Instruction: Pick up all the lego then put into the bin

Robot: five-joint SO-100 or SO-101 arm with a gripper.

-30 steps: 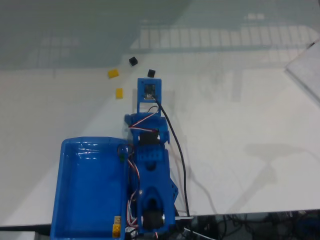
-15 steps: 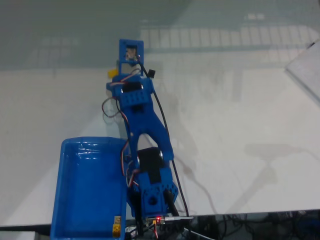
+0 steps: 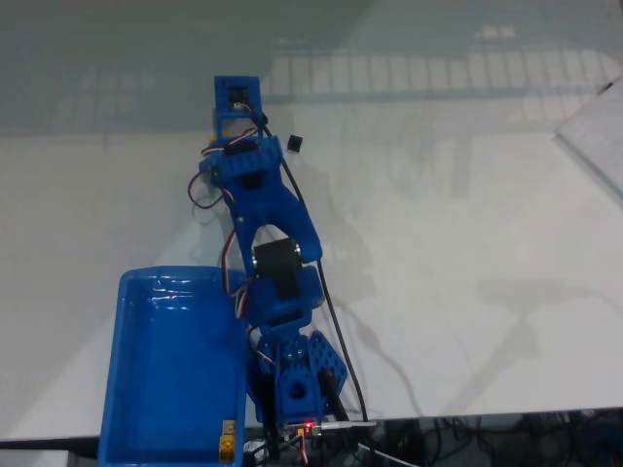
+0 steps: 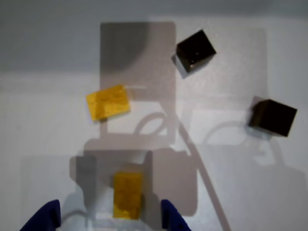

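Arm swung further left, gripper point(image 4: 109, 220) jaws open around yellow lego point(image 4: 127, 195), glossy white table point(image 3: 467, 243)

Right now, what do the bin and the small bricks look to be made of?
The bin looks like glossy blue plastic: light glints off its far wall. The yellow bricks and black bricks look like hard moulded plastic, sharp-edged and slightly shiny.
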